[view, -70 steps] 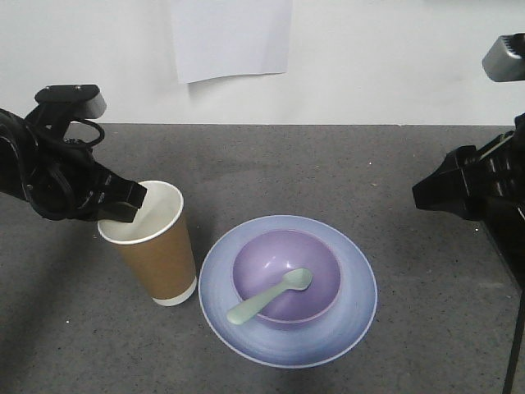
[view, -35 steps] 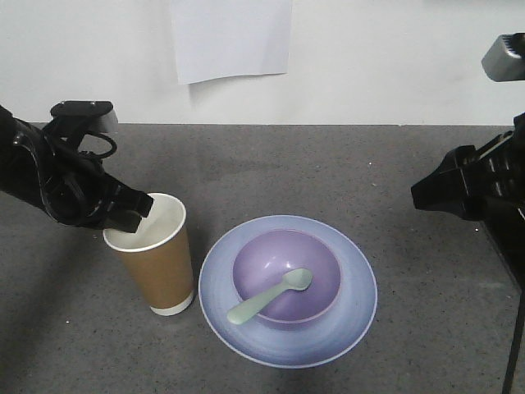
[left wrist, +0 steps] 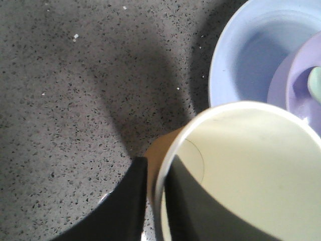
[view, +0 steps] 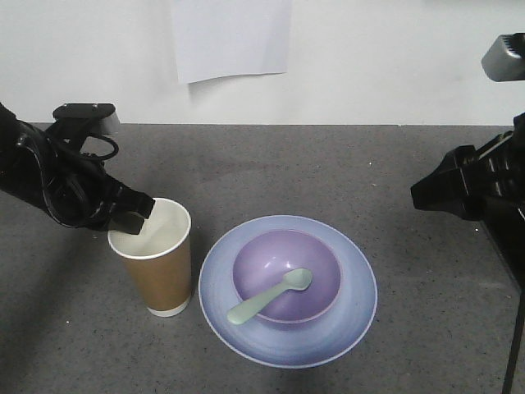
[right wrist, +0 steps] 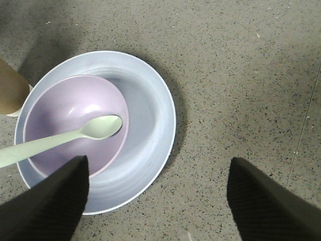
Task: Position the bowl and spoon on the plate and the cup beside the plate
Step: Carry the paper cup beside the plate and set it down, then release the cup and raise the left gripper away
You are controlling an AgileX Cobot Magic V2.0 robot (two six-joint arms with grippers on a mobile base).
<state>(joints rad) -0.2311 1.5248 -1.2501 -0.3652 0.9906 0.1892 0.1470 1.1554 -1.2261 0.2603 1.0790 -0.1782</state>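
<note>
The brown paper cup [view: 160, 263] stands upright just left of the pale blue plate [view: 344, 320]. My left gripper [view: 141, 209] is shut on the cup's far-left rim. In the left wrist view one finger is inside the cup [left wrist: 251, 165] and one outside, the left gripper [left wrist: 158, 160] straddling the white rim. The lavender bowl [view: 271, 254] sits on the plate, and the mint spoon [view: 267, 297] lies in it with its handle over the front-left rim. My right gripper [right wrist: 159, 165] hangs open near the plate's [right wrist: 150, 145] right edge, holding nothing.
A white sheet of paper [view: 232, 37] hangs on the wall behind the grey speckled table [view: 328, 164]. The right arm [view: 467, 189] stays at the right side. The cup's side [right wrist: 10, 88] shows at the right wrist view's left edge.
The cup was tilted a second ago and now stands upright, a little further right and lower, with the left gripper still on its rim. The right arm has not moved.
</note>
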